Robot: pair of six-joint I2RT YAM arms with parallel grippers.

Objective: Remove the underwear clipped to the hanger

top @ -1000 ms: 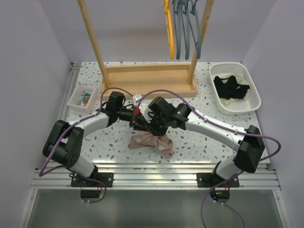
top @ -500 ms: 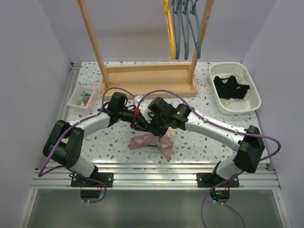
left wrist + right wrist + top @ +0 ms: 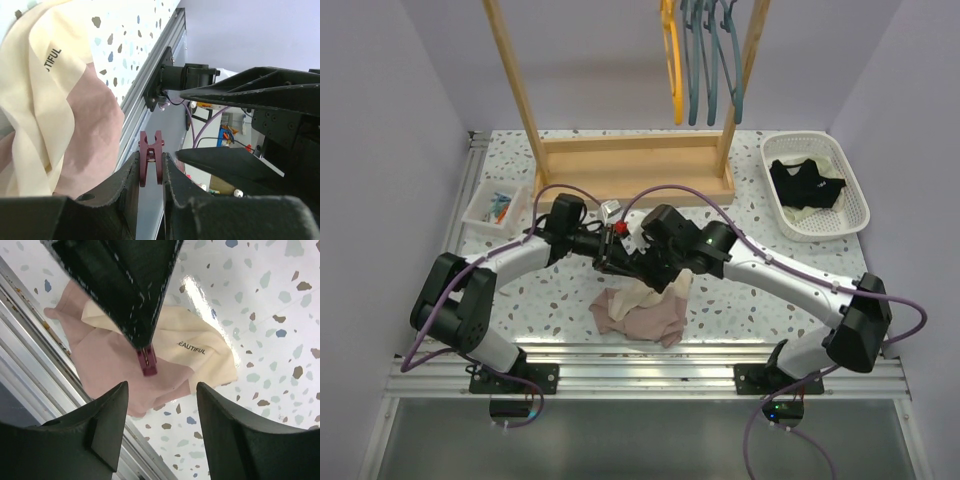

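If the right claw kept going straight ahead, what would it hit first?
Probably the dark red clip held by the left gripper; behind it lies the pink underwear on the table. Depth is unclear.

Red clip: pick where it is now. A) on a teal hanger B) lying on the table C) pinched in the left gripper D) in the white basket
C: the left wrist view shows the red clip held between the fingers of the left gripper.
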